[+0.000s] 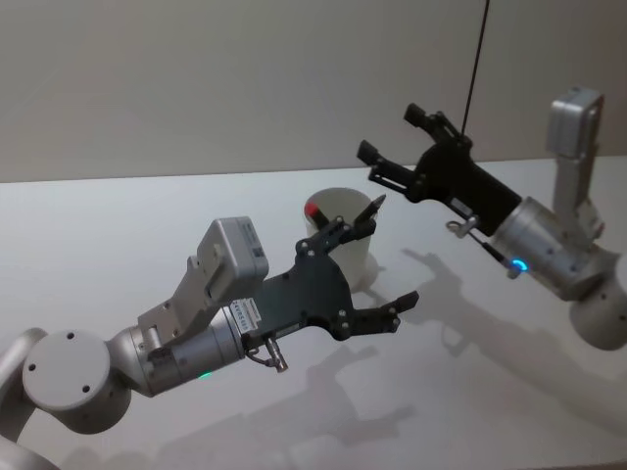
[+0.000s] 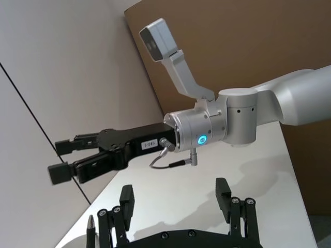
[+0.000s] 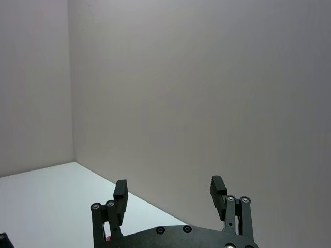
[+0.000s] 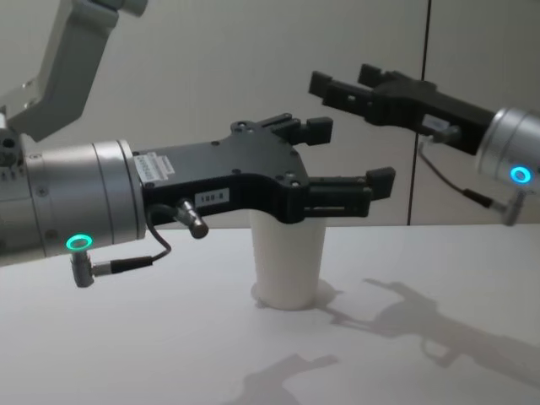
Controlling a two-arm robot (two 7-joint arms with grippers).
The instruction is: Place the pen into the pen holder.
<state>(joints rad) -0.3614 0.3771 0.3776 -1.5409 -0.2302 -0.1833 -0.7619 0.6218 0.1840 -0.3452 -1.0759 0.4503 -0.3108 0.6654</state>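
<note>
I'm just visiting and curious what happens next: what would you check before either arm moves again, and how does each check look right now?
1. Cup standing upright on the table: ok.
2. Pens in the cup: ok; a red-ended one and a dark one poke out of it.
3. Left gripper open and holding nothing: ok.
4. Right gripper open and holding nothing: ok.
5. Left gripper clear of the cup: cannot tell; it hangs at rim height right beside it.
6. Right gripper clear of the cup: ok, raised above and behind it.
</note>
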